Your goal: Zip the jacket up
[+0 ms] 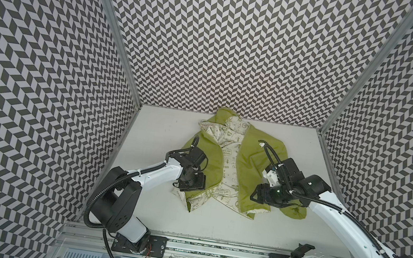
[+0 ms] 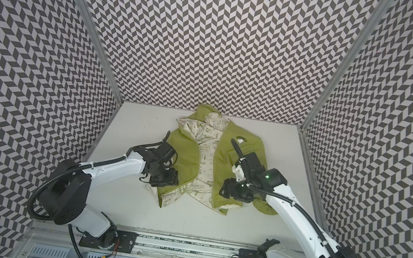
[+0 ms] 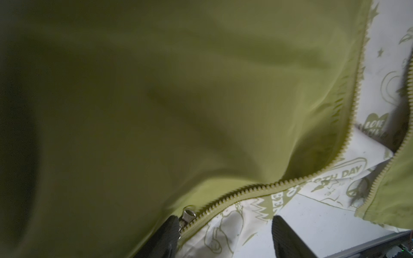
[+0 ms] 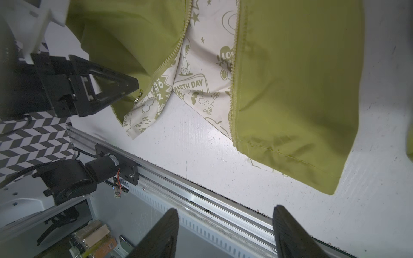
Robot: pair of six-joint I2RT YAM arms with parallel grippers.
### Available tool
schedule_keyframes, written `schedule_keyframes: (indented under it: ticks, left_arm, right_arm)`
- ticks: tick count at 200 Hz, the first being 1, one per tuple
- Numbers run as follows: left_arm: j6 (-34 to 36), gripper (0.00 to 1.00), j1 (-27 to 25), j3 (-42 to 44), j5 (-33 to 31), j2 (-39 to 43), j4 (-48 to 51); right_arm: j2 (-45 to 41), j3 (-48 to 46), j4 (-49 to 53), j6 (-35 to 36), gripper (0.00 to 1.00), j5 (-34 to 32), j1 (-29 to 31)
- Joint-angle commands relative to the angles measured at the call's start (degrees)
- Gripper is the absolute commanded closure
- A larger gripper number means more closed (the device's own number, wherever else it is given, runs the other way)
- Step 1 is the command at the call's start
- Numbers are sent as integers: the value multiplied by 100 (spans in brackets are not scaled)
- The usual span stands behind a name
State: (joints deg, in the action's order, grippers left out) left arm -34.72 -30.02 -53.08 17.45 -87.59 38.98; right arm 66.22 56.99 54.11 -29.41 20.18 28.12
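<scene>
Jacket (image 1: 252,164) lies unzipped, lower centre in a top view. Left fingers (image 3: 164,239) apart beside the slider (image 3: 188,214), evidently poised to pinch it; right fingers (image 4: 163,234) apart, empty.

The left arm (image 1: 158,168) reaches in from the near left with its elbow raised. Its wrist is bent so that the left gripper (image 3: 225,220) tilts down over the desk, its jaws wide apart and gripping nothing. The right arm (image 1: 340,210) stretches in from the near right. The right gripper (image 4: 225,210) is turned toward the left arm's side, its jaws likewise spread and empty.
</scene>
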Motion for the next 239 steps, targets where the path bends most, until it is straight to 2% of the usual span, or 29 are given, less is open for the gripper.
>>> schedule_keyframes:
  ticks: [1,77,122,167,205,226,239]
  left_arm:
    - [0,34,-52,226,133,13,-64]
    - [-671,33,-491,821,189,550,25]
    - [-1297,37,-754,1268,881,743,-1251]
    - [-1672,36,-1225,1179,1441,1128,-2488]
    - [-2160,35,-1765,1087,2386,830,-3867]
    - [-2133,36,-1989,1011,2287,919,-3756]
    - [-2153,36,-1992,1045,2106,1185,-3530]
  right_arm:
    - [-274,-216,-66,-277,33,-32,71]
    - [-657,-560,-149,-479,33,-68,82]
    - [-838,-725,-125,-541,33,-84,93]
    - [-1034,-898,-98,-628,33,-72,94]
    - [-1213,-1032,-67,-698,33,-98,88]
    - [-1285,-1048,-1,-737,35,-129,83]
    - [-1330,-1050,-16,-792,44,-89,88]
